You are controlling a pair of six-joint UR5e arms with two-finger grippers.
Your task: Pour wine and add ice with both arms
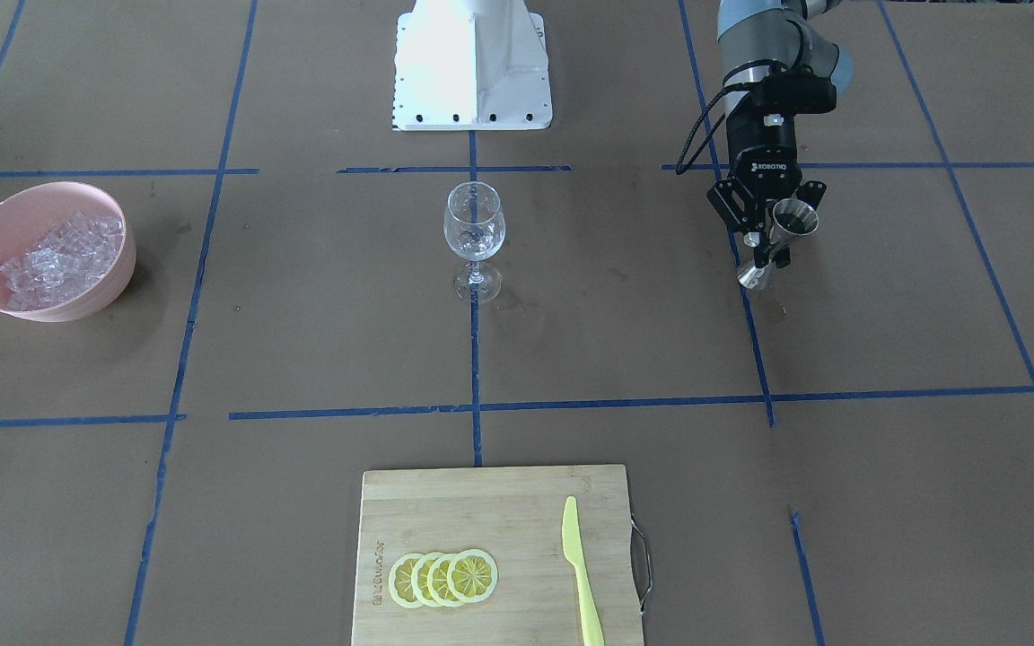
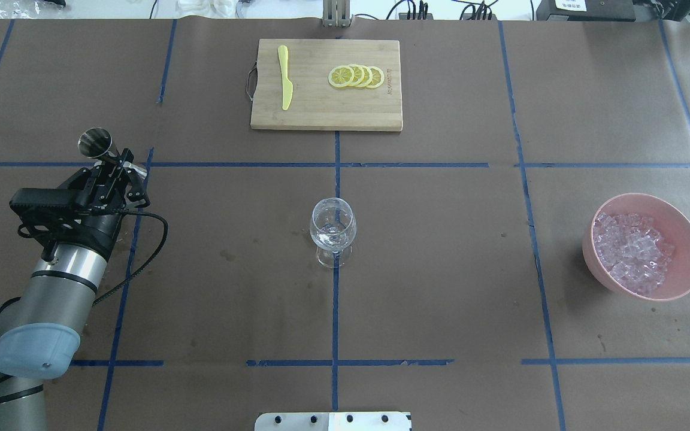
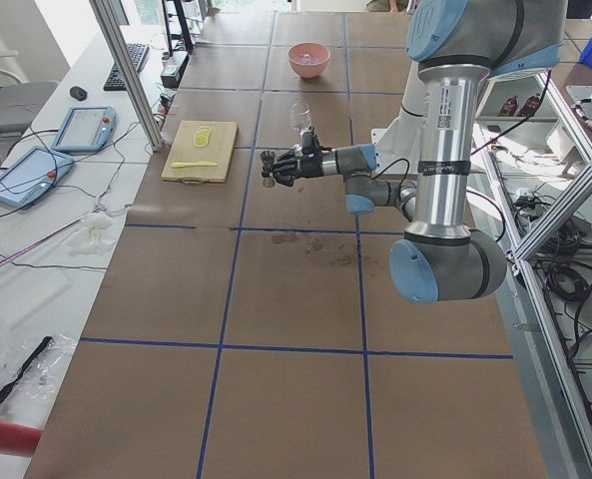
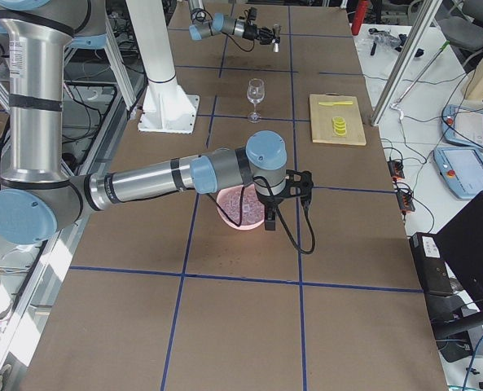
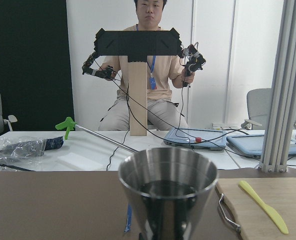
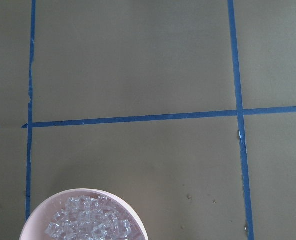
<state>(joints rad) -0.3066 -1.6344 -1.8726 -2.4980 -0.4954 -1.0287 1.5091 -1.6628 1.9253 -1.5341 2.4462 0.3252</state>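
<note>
Brown-papered table (image 2: pixel 441 269) — jigger (image 2: pixel 96 142) to wine glass (image 2: pixel 333 230)
My left gripper (image 2: pixel 118 166) pinches the jigger upright; the wine glass stands well apart, about three o'clock overhead.

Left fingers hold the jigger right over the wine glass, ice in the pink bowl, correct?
No. The left gripper holds the jigger well to one side of the wine glass, not over it, as the overhead exterior view shows. The ice is in the pink bowl.
</note>
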